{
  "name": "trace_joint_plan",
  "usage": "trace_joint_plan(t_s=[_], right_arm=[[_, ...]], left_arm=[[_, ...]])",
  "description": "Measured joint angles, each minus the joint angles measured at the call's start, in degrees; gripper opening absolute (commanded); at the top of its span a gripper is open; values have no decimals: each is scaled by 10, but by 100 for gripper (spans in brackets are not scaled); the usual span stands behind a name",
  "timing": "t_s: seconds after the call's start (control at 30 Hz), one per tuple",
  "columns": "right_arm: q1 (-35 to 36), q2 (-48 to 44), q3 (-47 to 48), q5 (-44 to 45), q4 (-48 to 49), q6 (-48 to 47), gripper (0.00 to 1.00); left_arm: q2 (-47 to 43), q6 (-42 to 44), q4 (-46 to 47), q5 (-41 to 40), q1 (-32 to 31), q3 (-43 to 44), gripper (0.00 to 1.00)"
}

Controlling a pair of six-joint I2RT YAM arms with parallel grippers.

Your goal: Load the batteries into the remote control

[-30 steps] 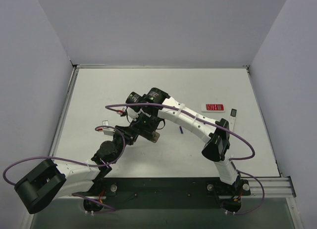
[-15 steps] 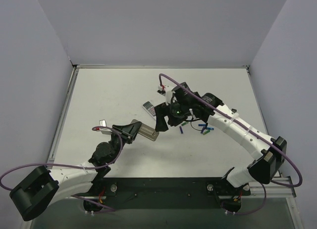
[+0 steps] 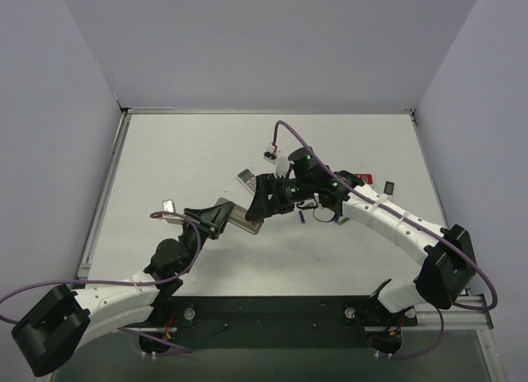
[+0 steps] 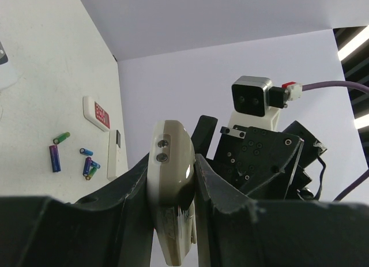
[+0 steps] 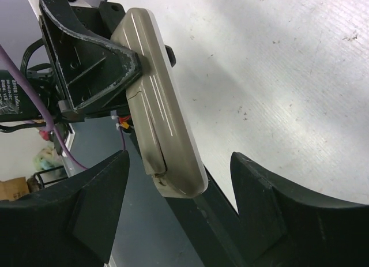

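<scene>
The remote control (image 4: 170,175), white with a tan-grey back (image 5: 155,111), is held clear of the table with my left gripper (image 4: 173,163) shut on it. From above, the remote (image 3: 241,219) juts out to the right of the left gripper (image 3: 216,218). My right gripper (image 5: 179,163) is open, and its fingers (image 5: 101,203) stand on either side of the remote's free end without touching it; from above it (image 3: 264,202) sits just right of the remote. Several small coloured batteries (image 4: 55,157) lie loose on the table (image 3: 302,217).
A red flat remote (image 4: 96,112) and a long white remote (image 4: 115,155) lie beyond the batteries. Another white remote with a dark display (image 3: 246,180) lies behind the grippers. The long white remote's small dark display is at the right. Purple cables loop around both arms.
The right arm swung its elbow out to the right and drew back from the left gripper, then brought its open jaws to the remote's end. The left gripper kept hold of the remote.
</scene>
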Motion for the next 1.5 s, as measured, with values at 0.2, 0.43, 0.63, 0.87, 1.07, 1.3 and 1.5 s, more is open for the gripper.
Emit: trace_joint_plan(t_s=[0.2,0.43,0.63,0.87,1.07,1.3,1.5], right_arm=[[-10,0,-49,-35,57,41,59],[-16,0,-82,-73,123,83,38],[-26,0,-106,-106,179,116,20],[-29,0,-128,-120,228,137,30],[-37,-8,-128,-114,228,125,68],[-78,-113,-118,12,110,18,81],[-110,-267,-135,203,42,-64,100]], left_arm=[[-5,0,-1,-3,0,0,0],[-7,0,-6,-6,0,0,0],[-7,-10,-8,-13,0,0,0],[-8,-15,-5,-19,0,-2,0],[-14,-15,-6,-18,0,-2,0],[-47,0,-71,-16,0,-2,0],[-72,46,-209,-4,7,15,0]])
